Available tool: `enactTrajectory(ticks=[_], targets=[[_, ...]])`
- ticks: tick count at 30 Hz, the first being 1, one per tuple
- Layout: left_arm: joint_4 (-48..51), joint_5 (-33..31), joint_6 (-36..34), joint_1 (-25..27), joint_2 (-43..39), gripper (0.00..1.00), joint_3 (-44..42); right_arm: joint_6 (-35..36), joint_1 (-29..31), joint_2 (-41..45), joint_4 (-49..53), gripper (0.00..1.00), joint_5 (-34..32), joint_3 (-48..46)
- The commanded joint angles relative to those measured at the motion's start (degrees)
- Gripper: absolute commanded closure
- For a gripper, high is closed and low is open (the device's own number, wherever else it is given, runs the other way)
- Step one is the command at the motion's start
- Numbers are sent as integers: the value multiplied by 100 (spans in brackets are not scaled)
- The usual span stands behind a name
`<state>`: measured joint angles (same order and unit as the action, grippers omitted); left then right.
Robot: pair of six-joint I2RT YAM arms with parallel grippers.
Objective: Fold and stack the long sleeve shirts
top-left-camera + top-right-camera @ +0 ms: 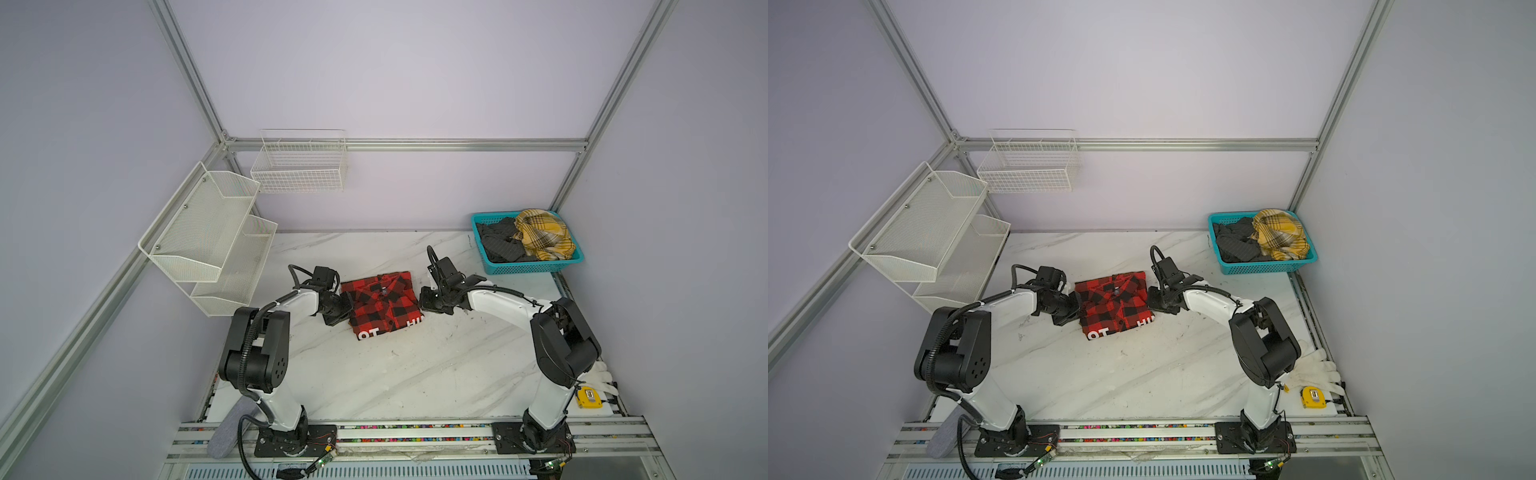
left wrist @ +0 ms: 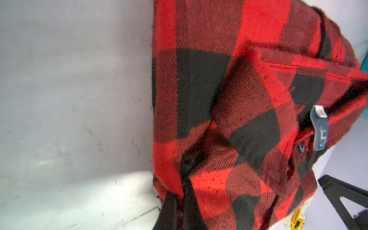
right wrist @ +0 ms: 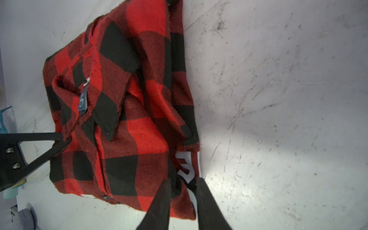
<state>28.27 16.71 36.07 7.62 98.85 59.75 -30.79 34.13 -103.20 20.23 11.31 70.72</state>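
A folded red-and-black check shirt with white letters lies in the middle of the marble table. My left gripper is at its left edge, shut on a pinch of the shirt's cloth. At the right edge my right gripper is part open over the thick folded edge of the shirt, white lettering between its fingers. A mustard-yellow plaid garment and a dark grey one lie crumpled in a teal basket at the back right.
White mesh shelves and a wire basket hang on the left and back walls. A yellow tape measure and a white glove lie at the table's right edge, behind the right arm's base.
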Motion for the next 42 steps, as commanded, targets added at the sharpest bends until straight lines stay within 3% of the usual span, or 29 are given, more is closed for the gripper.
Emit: enactTrajectory(ticks=[1, 5, 11, 17, 22, 28, 40, 41, 42], targets=[[956, -1597, -419, -120, 77, 100, 1082, 30, 15, 281, 95, 74, -117, -76], [1357, -2287, -642, -435, 314, 100, 1804, -32, 15, 316, 34, 74, -104, -129], [1400, -2728, -751, -871, 927, 100, 2769, -50, 15, 369, -32, 74, -77, -223], [1628, -3641, -1483, -961, 2010, 100, 4320, -108, 15, 481, -67, 74, -23, -349], [1863, -4040, -1845, -1043, 2753, 100, 5419, -130, 23, 574, 32, 74, -10, -395], [1797, -4462, -2227, -1082, 3116, 100, 5937, -9, 15, 586, 442, 74, -74, -187], [1685, -4548, -2351, -1380, 3604, 100, 6479, -146, 16, 480, 609, 76, -191, 23], [1692, -4521, -2347, -1406, 3644, 94, 6517, -146, 21, 472, 605, 76, -182, 66], [1716, -4498, -2348, -1412, 3650, 79, 6546, -150, 16, 456, 613, 76, -182, 114]])
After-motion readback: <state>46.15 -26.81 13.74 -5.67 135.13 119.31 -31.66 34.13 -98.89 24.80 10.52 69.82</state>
